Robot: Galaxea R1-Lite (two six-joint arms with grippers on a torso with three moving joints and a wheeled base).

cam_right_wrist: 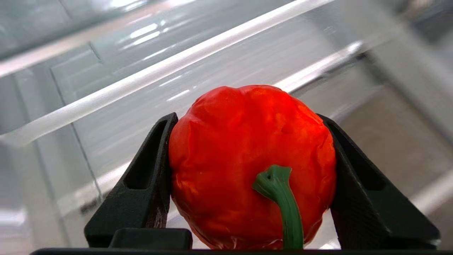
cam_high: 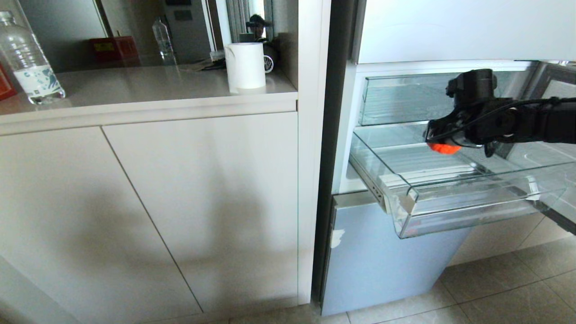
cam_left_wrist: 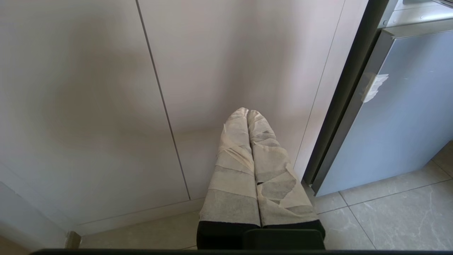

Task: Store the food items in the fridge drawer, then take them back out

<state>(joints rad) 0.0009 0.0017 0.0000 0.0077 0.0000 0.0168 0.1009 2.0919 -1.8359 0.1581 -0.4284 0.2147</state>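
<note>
Pepper (cam_right_wrist: pixel 247 166), red and with a green stem (cam_right_wrist: pixel 281 205), is clamped between the two black fingers (cam_right_wrist: pixel 148 177) of the right gripper (cam_high: pixel 443 145), the jaws spread wide around its sides; in the head view it is seen as an orange-red lump (cam_high: pixel 444 148) held above the inside of the fridge drawer (cam_high: pixel 450 211), which is pulled out and is shown to be clear plastic with ribbed walls; a taller clear drawer (cam_high: pixel 405 96) is set behind and above it, and the black right arm is stretched across in front of that one; a pale blue lower door (cam_high: pixel 382 261) is seen beneath the drawers. The left gripper (cam_left_wrist: pixel 247 115) is parked low beside the white cabinet doors (cam_high: pixel 180 202), its tape-wrapped fingers (cam_left_wrist: pixel 233 159) pressed together with nothing between them. On the counter (cam_high: pixel 135 90) above the cabinets a white mug (cam_high: pixel 245 67) and a water bottle (cam_high: pixel 29 58) are stood well apart; grey floor tiles (cam_high: pixel 495 288) are laid below the fridge.
</note>
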